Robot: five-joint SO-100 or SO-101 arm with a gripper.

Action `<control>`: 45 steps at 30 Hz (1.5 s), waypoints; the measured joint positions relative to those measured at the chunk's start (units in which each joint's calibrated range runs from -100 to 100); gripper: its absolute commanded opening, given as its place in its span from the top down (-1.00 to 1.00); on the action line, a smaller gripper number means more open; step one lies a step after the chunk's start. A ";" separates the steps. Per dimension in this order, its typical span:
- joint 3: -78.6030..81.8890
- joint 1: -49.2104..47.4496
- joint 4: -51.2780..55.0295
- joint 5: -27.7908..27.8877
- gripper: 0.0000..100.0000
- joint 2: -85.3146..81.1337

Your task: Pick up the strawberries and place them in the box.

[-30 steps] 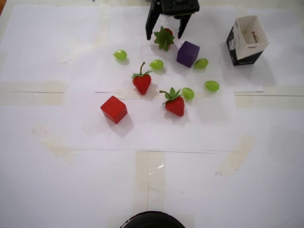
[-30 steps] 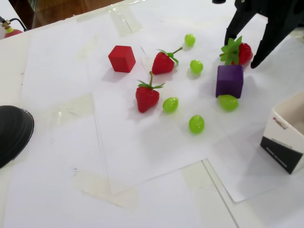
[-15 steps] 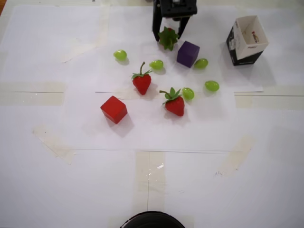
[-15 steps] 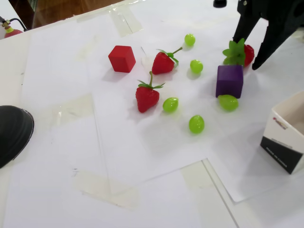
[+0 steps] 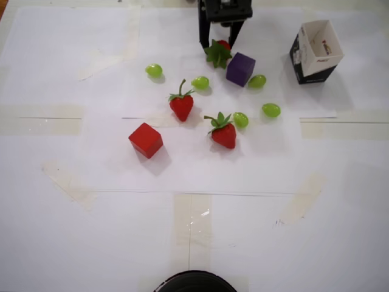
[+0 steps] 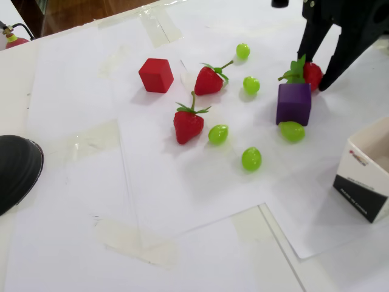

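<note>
Three red toy strawberries with green tops lie on the white paper. One strawberry [image 5: 217, 55] [image 6: 312, 74] sits at the far edge against the purple cube [image 5: 240, 69], with my black gripper [image 5: 219, 44] [image 6: 313, 70] shut on it from both sides, and it still touches the paper. A second strawberry [image 5: 182, 106] [image 6: 208, 81] and a third strawberry [image 5: 224, 135] [image 6: 188, 125] lie free near the middle. The box [image 5: 298, 56] [image 6: 358, 182], dark outside and white inside, stands open at the top right of the overhead view, and a small reddish-brown mark shows inside it.
Several green grapes [image 5: 200, 82] [image 6: 251, 159] are scattered among the strawberries. A red cube [image 5: 146, 140] [image 6: 155, 75] sits left of them. A dark round object [image 5: 194, 283] [image 6: 15, 170] lies at the near table edge. Taped paper seams cross the surface.
The gripper's fingers have narrowed around the far strawberry. That strawberry shifted and turned toward the purple cube. Nothing else moved.
</note>
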 measured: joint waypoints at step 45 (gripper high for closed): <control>-3.44 0.60 7.51 2.44 0.73 -2.00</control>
